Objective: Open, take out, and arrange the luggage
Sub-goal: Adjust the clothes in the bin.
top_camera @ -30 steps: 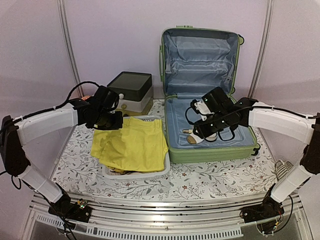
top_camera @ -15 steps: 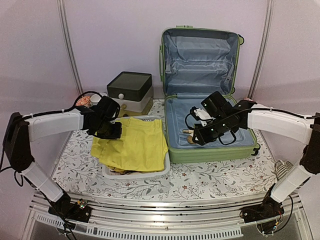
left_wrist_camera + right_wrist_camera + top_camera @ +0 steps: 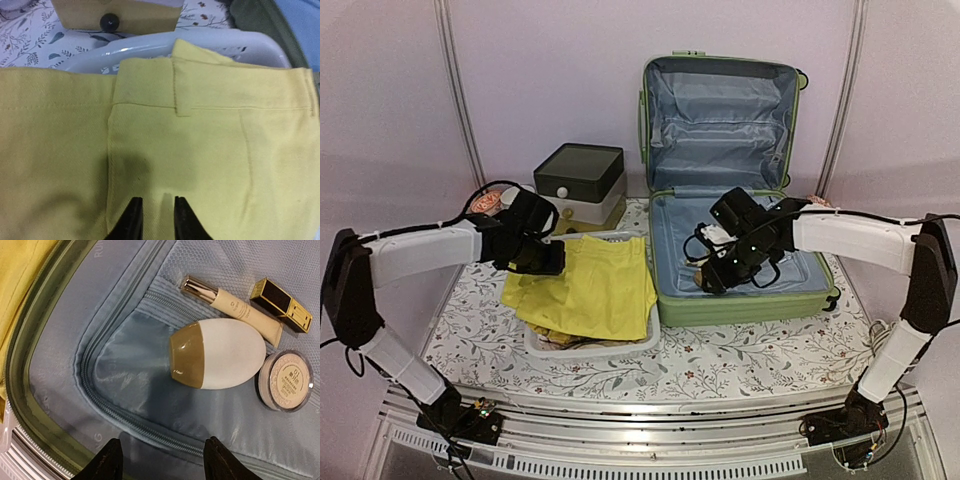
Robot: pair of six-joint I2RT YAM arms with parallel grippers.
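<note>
Luggage (image 3: 745, 310) lies on the table (image 3: 740, 365), right of centre, base flat and lid upright against the back wall, blue lining exposed.

Right fingers (image 3: 107, 462) spread wide, holding nothing, just inside the near-left rim. Beyond them on the lining: egg-shaped white bottle with tan cap (image 3: 220, 354), cream tube (image 3: 235, 307), black-and-gold lipstick (image 3: 281, 305), round compact (image 3: 286, 381) (compact touching the bottle).

Left fingers (image 3: 131, 222) narrowly parted over yellow trousers (image 3: 210, 150) draped across the white basket (image 3: 150, 45); no cloth visibly pinched.
</note>
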